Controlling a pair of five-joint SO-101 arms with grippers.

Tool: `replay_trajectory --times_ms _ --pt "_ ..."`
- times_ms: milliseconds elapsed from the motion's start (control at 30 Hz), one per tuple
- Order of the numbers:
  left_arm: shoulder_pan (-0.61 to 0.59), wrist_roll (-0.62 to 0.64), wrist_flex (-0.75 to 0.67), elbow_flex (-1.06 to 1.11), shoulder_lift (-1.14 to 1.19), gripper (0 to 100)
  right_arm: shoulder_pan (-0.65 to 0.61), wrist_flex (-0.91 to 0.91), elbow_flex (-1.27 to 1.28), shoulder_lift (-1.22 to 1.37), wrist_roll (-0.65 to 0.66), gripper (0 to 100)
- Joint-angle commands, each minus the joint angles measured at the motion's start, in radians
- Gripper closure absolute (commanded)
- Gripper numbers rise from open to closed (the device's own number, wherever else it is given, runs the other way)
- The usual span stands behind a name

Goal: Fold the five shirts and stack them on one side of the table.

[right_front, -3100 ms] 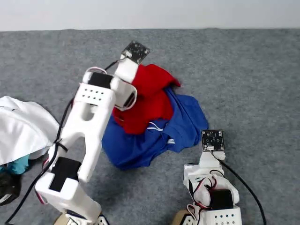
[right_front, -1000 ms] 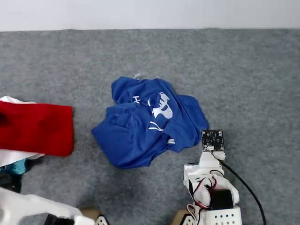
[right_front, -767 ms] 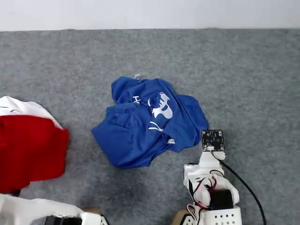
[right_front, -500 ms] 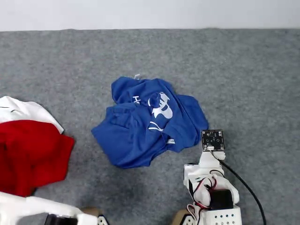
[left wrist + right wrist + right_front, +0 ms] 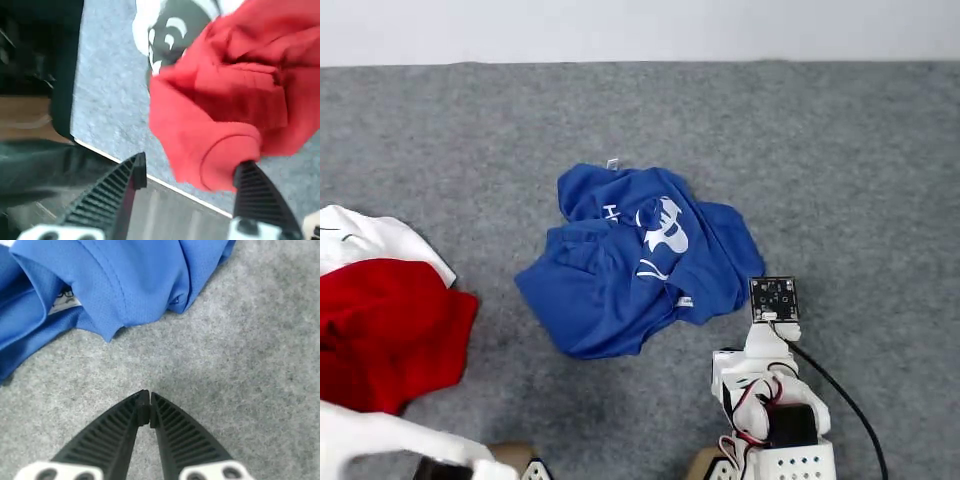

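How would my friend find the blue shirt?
Look at the middle of the grey table. The blue shirt lies crumpled there, alone. Unlike the red shirt and white shirt piled at the left edge, it carries a white print.

White plastic arm shells (image 5: 752,378) carry black servos (image 5: 790,426), a black cable (image 5: 835,388) and ribbed black fingers (image 5: 176,434).

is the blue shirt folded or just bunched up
Bunched up, not folded: the blue shirt lies in an uneven heap, with creases, overlapping layers and a ragged outline.
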Motion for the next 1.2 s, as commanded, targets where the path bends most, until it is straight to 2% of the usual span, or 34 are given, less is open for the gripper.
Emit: replay_trajectory --times_ms 0,100,200,333,433,533,600,767,900,1167 --pt "0.08 0.083 0.032 -0.047 -0.097 73 -0.005 -0.002 0.015 -0.008 -0.009 98.9" --pt "0.175 0.226 0.021 -0.036 -0.098 73 -0.005 -0.002 0.015 -0.008 -0.009 98.9" --pt "0.247 0.381 -0.052 0.012 -0.055 73 -0.007 -0.002 0.015 -0.008 -0.012 98.8" --pt "0.282 0.523 -0.121 0.044 0.117 73 -0.007 -0.002 0.015 -0.008 -0.009 98.7" --pt "0.284 0.552 -0.107 0.012 0.253 73 -0.007 -0.002 0.015 -0.008 -0.009 98.7" --pt "0.288 0.552 0.002 -0.065 0.302 73 -0.007 -0.002 0.015 -0.008 -0.009 98.7" --pt "0.308 0.551 0.044 -0.102 0.293 73 -0.007 -0.01 0.015 -0.008 -0.011 98.7" --pt "0.371 0.557 0.044 -0.091 0.141 73 0.007 -0.038 -0.006 -0.008 -0.006 98.7" --pt "0.479 0.559 0.044 0.035 -0.044 73 0.076 -0.056 -0.147 -0.008 -0.012 99.0" --pt "0.677 0.651 0.044 0.387 -0.245 73 0.074 -0.062 -0.494 0.082 0.023 99.1"
